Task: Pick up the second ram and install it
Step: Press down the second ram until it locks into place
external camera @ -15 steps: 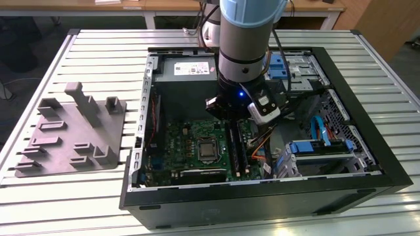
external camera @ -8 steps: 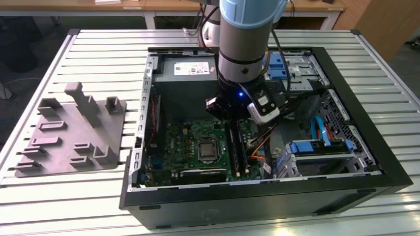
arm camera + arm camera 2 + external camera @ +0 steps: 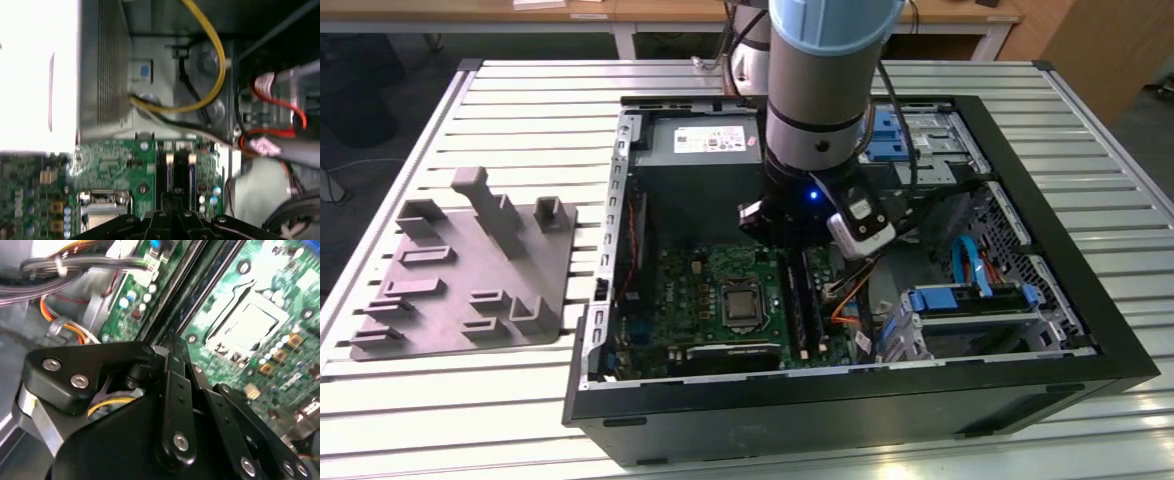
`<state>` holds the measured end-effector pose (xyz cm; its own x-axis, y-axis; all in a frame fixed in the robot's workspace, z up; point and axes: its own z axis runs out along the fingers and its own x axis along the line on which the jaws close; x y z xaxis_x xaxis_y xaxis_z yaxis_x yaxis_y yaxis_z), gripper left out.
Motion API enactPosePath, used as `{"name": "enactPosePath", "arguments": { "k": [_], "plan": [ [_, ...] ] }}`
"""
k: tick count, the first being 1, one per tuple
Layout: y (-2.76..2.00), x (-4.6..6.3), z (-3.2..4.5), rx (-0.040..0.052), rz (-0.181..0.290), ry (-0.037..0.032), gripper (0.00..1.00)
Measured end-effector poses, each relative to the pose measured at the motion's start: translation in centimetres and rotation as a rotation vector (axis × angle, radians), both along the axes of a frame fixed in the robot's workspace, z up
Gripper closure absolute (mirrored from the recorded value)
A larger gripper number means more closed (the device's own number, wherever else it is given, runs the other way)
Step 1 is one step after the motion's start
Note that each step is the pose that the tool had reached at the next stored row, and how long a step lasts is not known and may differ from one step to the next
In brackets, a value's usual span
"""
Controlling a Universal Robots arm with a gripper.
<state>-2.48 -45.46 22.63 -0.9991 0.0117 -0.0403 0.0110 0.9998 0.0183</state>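
Arm is down inside the open PC case (image 3: 1067, 340), gripper (image 3: 175, 212) right over the black RAM slots (image 3: 177, 172) beside the CPU socket (image 3: 245, 330) on the green motherboard (image 3: 707, 275). Fingers look pinched close together above the slots, but I can't tell if they're clamped on the second ram or where the stick sits. Grey fixture tray (image 3: 454, 270) lies on the slatted table (image 3: 520, 100), off the case's side at the exterior view's left.

We see slim, dark strips in the motherboard's slot area, but cannot tell where the second ram sits or whether it is fully seated.
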Motion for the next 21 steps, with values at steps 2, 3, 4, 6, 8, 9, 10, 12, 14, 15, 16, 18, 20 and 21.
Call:
{"name": "enactPosePath", "arguments": {
  "k": [2, 3, 4, 6, 8, 9, 10, 12, 14, 15, 16, 18, 20, 21],
  "plan": [
    [-0.79, 0.0, -0.02, -0.0004, 0.000, 0.0001, 0.90],
    [-1.17, 0.0, -0.04, -0.0003, 0.000, 0.0000, 0.90],
    [-1.54, 0.0, -0.05, -0.0006, 0.000, 0.0000, 0.90],
    [-2.31, 0.0, -0.07, -0.0011, 0.000, 0.0001, 0.90],
    [-3.04, 0.0, -0.09, -0.0017, 0.000, 0.0000, 0.90],
    [-3.36, 0.0, -0.09, -0.0023, 0.000, 0.0001, 0.90],
    [-3.64, 0.0, -0.10, -0.0032, 0.000, 0.0000, 0.90],
    [-4.15, 0.0, -0.14, -0.0060, 0.000, 0.0001, 0.90],
    [-4.62, 0.0, -0.19, -0.0104, 0.000, 0.0003, 0.90],
    [-4.84, 0.0, -0.23, -0.0124, 0.000, 0.0005, 0.90],
    [-5.06, 0.0, -0.26, -0.0144, 0.000, 0.0005, 0.90],
    [-5.43, 0.0, -0.33, -0.0191, 0.000, 0.0007, 0.90],
    [-5.74, 0.0, -0.46, -0.0231, 0.001, 0.0012, 0.90],
    [-5.83, 0.0, -0.53, -0.0249, 0.001, 0.0015, 0.90]
  ]
}}
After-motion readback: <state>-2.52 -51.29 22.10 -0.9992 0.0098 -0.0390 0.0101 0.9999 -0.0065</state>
